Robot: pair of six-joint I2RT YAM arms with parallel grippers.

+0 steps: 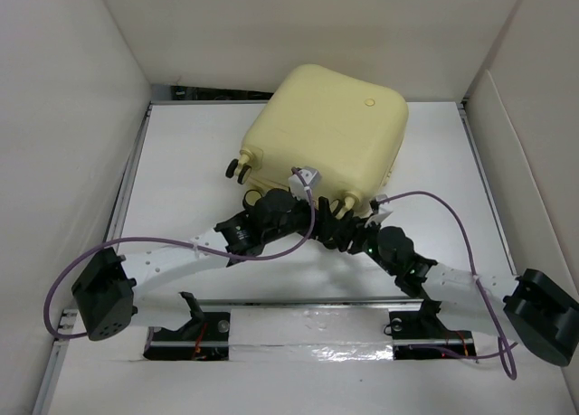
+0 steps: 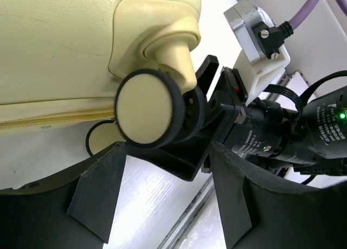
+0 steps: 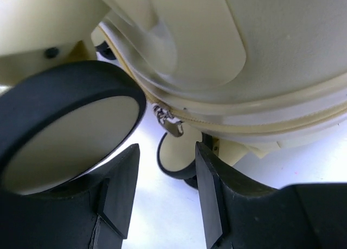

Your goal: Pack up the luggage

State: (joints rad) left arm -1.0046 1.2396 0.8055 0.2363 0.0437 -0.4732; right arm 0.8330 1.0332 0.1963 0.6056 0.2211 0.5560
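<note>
The suitcase (image 1: 326, 130) lies shut on its side at the upper middle of the white table (image 1: 181, 162), its wheeled end turned toward the bottom of the overhead view, where both arms can reach it. Both have gone in at that end, side by side.

The left claw (image 2: 168, 157) is spread wide, with one cream-and-black wheel (image 2: 146, 108) sitting just above the gap; it grips nothing. To my eye it is there to steady the case or to nudge it.

The right claw (image 3: 166, 157) is also parted and empty. The small metal zip pull (image 3: 171, 123) hangs just above its gap, under the closed seam. I'd guess that is why it is tucked so low between the wheels: lined up to pinch that pull.
</note>
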